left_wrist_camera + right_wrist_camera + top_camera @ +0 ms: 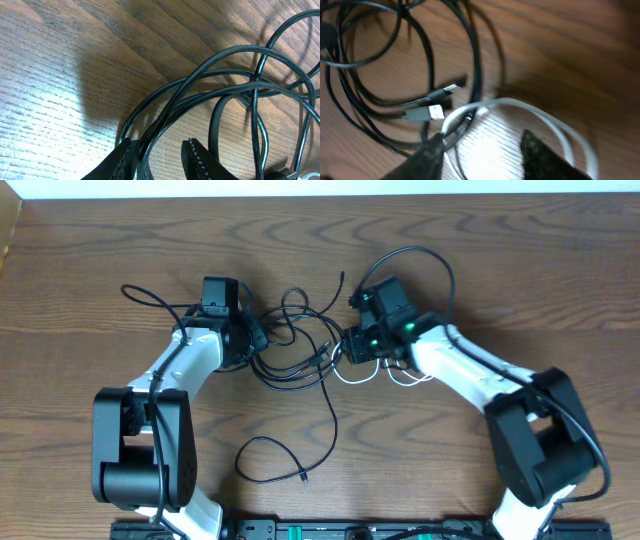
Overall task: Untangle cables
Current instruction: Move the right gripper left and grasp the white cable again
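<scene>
I log black cables (292, 340) knotted at centre of counter (120, 240), between arms. Right end effector (482, 139) unclenched, straddling white cable (510, 104) lying crosswise just below. Left end effector (160, 147): black strands between jaws; it is not clenched.

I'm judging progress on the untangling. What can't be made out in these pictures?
Left wrist view: where the black cables at the left gripper lead; the bottom edge cuts them off.
Right wrist view: whether the right gripper holds the white cable; the picture is blurred.
Overhead: which strand crosses over which; too thin, and the right arm covers part.
</scene>
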{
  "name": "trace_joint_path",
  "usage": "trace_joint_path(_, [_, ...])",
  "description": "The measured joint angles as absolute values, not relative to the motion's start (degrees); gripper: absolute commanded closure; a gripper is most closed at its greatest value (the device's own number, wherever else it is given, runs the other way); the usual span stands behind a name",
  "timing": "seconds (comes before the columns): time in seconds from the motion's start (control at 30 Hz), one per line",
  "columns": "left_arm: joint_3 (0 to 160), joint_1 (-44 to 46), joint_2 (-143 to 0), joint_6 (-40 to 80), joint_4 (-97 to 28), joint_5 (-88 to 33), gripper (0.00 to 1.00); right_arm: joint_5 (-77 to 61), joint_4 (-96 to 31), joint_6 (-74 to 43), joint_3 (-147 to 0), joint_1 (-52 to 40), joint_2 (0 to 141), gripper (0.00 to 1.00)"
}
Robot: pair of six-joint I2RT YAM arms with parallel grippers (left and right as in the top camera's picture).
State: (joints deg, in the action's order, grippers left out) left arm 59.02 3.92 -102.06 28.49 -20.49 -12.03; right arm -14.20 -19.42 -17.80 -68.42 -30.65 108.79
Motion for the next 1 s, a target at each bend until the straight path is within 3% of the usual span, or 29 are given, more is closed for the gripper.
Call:
trace_joint_path(0.5, [59.0, 3.9, -102.1, 28.5, -20.4, -12.0, 0.67, -10.8, -14.9, -30.4, -68.4, -34.9, 109.3, 0.53])
trace_joint_path(0.73, [59.0, 3.9, -102.1, 28.5, -20.3, -12.1, 0.67, -8.9, -11.9, -34.7, -68.4, -37.5, 112.7, 0.65])
trace_joint_path(1.0, [59.0, 3.9, -102.1, 28.5, -20.3, -12.0, 0.67, -7.6, -11.7, -36.6, -68.4, -38.2, 113.0, 0.57])
